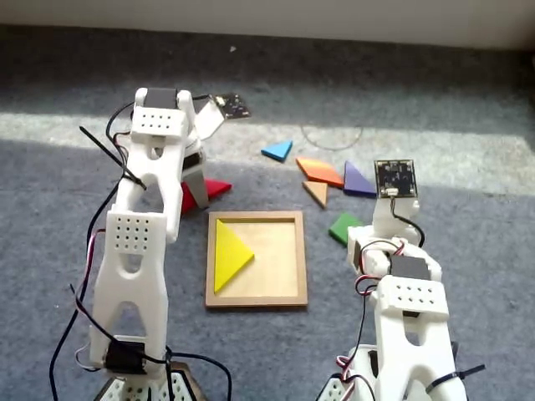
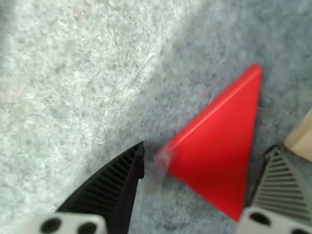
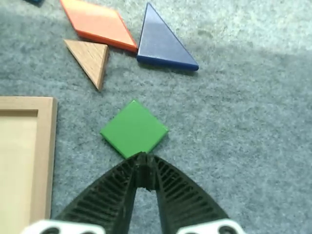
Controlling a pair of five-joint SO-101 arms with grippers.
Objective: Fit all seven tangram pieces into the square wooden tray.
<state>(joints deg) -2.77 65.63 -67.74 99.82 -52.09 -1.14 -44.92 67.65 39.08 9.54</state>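
Yellow triangle (image 1: 230, 253) flat in tray (image 1: 301, 259); red triangle (image 2: 219, 151) outside

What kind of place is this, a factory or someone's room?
Probably a small indoor hobby or lab setup, not a factory: a white plastic left arm and right arm stand on a grey carpet-like surface crossed by sunlight, beside a square wooden tray holding a yellow triangle puzzle piece.

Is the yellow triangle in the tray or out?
In. The yellow triangle lies flat inside the wooden tray, against its left side, with bare wood beside it.
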